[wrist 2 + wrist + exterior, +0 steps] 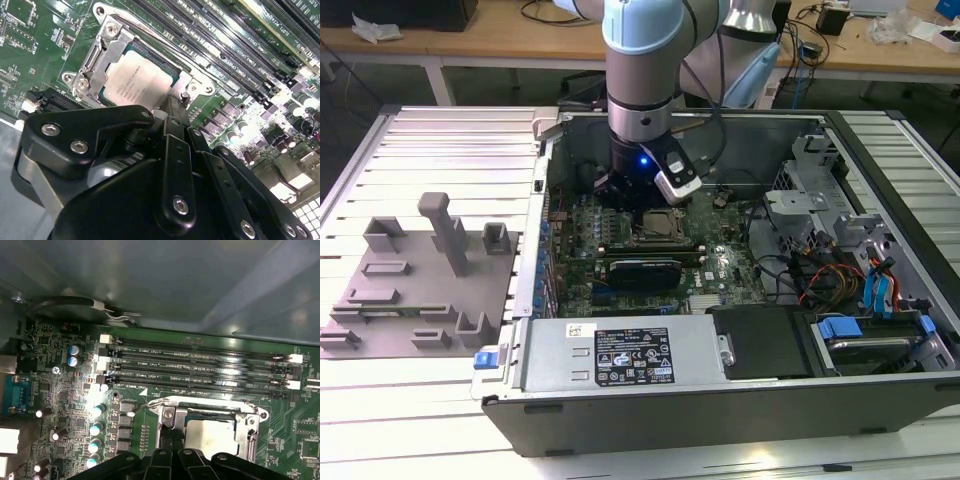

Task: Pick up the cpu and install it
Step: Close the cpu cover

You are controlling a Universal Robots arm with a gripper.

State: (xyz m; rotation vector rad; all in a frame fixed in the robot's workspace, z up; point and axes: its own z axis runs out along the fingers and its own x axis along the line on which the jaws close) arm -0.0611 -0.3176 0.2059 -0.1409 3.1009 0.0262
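The cpu [132, 82] lies flat in the motherboard socket, its silvery top showing through the metal retention frame [102, 47]. In the first wrist view the cpu [210, 432] sits in the same frame, just beyond the black finger links. My gripper [174, 102] is shut with nothing between its fingers, and its tip is at the socket frame's edge beside the cpu. In the exterior view the gripper [638, 205] is down inside the open computer case, right over the socket [657, 228].
Several memory slots [200, 370] run alongside the socket, with capacitors [95, 427] close by. The case wall [545, 190] and a power supply [630, 355] bound the board. Drive bays and cables [840, 270] fill the exterior view's right. A grey fixture plate [415, 290] lies outside.
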